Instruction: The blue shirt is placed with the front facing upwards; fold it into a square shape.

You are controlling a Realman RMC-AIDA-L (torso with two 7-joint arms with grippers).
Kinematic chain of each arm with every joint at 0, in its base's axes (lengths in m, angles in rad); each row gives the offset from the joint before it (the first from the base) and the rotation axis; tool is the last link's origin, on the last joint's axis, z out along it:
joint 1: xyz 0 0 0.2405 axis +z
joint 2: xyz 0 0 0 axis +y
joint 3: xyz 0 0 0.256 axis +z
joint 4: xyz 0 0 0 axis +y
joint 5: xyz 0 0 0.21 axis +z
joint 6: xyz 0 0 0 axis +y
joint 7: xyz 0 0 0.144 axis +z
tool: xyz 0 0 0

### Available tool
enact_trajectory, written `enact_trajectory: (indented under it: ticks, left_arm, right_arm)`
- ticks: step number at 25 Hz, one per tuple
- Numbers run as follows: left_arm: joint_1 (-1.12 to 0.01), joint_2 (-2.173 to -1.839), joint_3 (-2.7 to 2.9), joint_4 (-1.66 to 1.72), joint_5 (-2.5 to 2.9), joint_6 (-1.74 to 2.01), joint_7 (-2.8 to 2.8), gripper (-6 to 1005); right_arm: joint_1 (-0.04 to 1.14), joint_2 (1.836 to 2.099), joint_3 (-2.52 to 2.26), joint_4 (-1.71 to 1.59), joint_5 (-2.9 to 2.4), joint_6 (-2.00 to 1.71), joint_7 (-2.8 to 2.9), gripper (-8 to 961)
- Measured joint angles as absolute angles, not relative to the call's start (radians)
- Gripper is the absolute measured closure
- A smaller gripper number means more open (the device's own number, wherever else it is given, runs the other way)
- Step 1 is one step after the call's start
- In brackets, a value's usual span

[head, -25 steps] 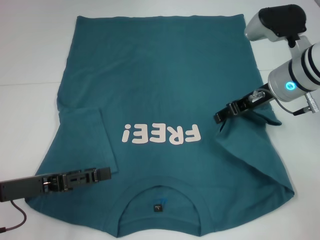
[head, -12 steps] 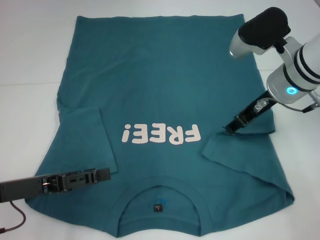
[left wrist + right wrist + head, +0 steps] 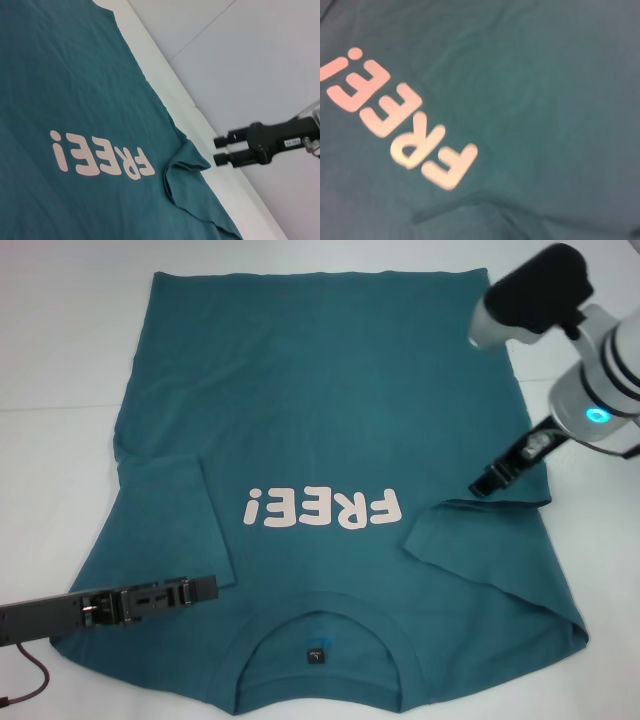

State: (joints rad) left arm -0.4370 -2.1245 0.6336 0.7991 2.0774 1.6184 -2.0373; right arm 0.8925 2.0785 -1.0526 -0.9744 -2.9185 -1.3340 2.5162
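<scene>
1. The right gripper (image 3: 487, 483) hangs at the right edge of the shirt, just beyond the bunched right sleeve (image 3: 480, 540). In the left wrist view its jaws stand spread with bare table between them, pinching nothing.
2. The left gripper (image 3: 205, 587) lies low over the near left part of the shirt, beside the folded left sleeve (image 3: 165, 520). Whether its jaws are spread or pressed together, I cannot tell.
3. The large teal-blue short-sleeved cotton shirt (image 3: 320, 410) lies flat on the white table (image 3: 60, 330), front up, pale "FREE!" lettering (image 3: 322, 508) showing, ribbed collar (image 3: 320, 615) nearest the robot and hem farthest away.
4. Judging by the lie of the cloth, the sleeve-folding step looks done on the left side only, the right sleeve still being bunched; the body is still full length.
5. The next move likely calls for the right gripper alone to take the right sleeve's fold at the shirt's right edge and straighten it, keeping the edges level.
6. The count: one shirt, one sleeve tucked in, one still bunched, two grippers.
</scene>
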Motion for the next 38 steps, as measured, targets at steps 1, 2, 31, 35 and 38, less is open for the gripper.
enact_trajectory:
  ticks: [1,2,31,35,38]
  left_arm:
    - [-0.436,-2.124,0.633,0.799,2.077,1.618,-2.038,234]
    - [-0.436,-2.125,0.633,0.799,2.076,1.618,-2.038,234]
    - [-0.458,-2.125,0.634,0.773,2.075,1.600,-2.039,233]
    - [-0.455,-2.125,0.633,0.773,2.076,1.599,-2.039,234]
    - [-0.453,-2.125,0.634,0.773,2.076,1.595,-2.039,234]
  right_arm:
    - [0.892,2.076,-1.023,-0.969,-2.919,-1.352,2.516,313]
    - [0.892,2.073,-0.995,-0.965,-2.919,-1.371,2.517,314]
    - [0.712,1.925,-0.559,-0.679,-2.568,-1.263,2.598,343]
    - [0.724,1.921,-0.570,-0.631,-2.571,-1.207,2.610,347]
    - [0.731,1.924,-0.571,-0.622,-2.567,-1.180,2.610,350]
